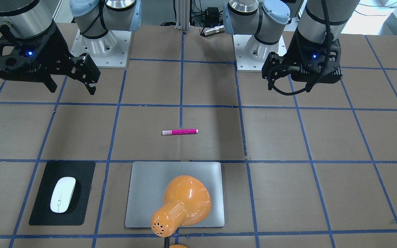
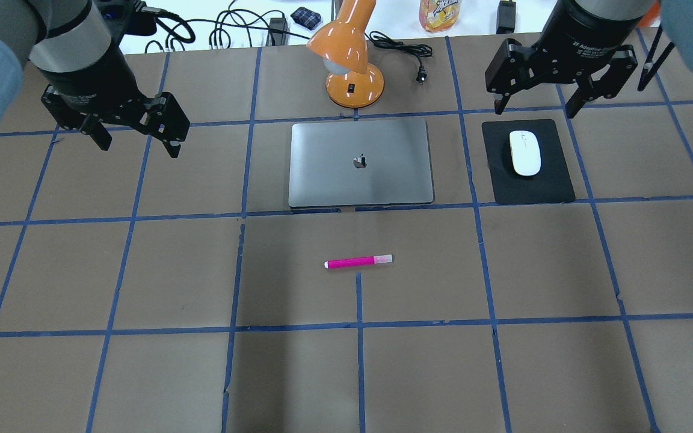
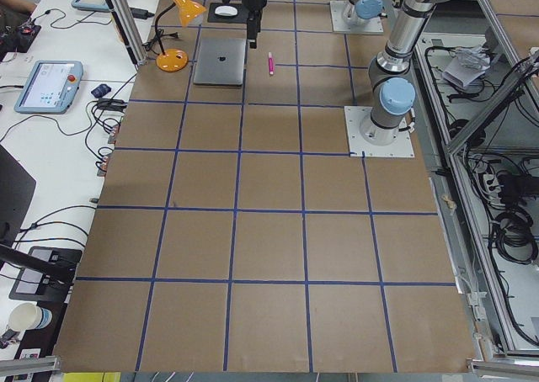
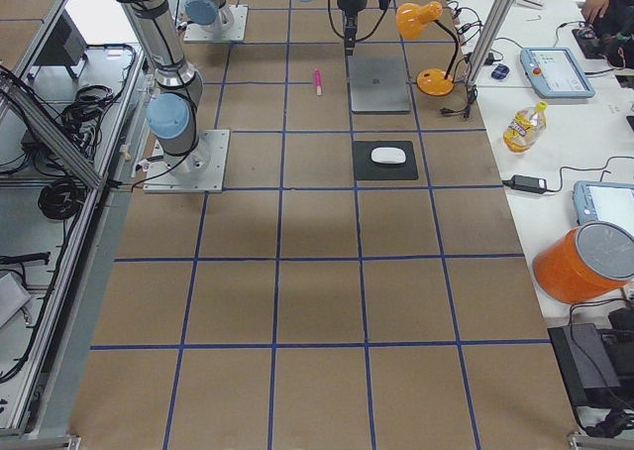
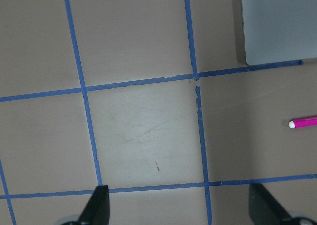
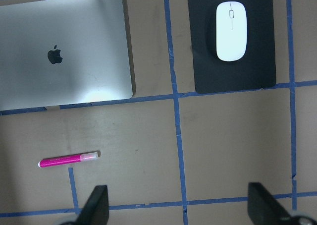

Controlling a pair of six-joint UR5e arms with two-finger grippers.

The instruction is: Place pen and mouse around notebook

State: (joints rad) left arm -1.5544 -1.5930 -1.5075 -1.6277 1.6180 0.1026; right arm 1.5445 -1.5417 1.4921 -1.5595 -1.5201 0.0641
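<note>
The magenta pen (image 2: pixel 358 261) lies flat on the brown table, on the robot's side of the silver-grey notebook (image 2: pixel 334 180) and a short way from its near edge. The white mouse (image 2: pixel 524 153) rests on a black mat (image 2: pixel 554 180) beside the notebook. My right gripper (image 2: pixel 534 110) hangs open above bare table on my side of that mat, holding nothing. My left gripper (image 2: pixel 139 147) hovers open and empty over bare table, well to the notebook's other side. In the right wrist view the pen (image 6: pixel 68 159), the notebook (image 6: pixel 29 61) and the mouse (image 6: pixel 231 31) all show below the open fingers.
An orange desk lamp (image 2: pixel 352 66) stands just behind the notebook, with its head leaning over it in the front view (image 1: pixel 184 203). Its black cord (image 2: pixel 409 57) trails at the table's back edge. Blue tape lines grid the table.
</note>
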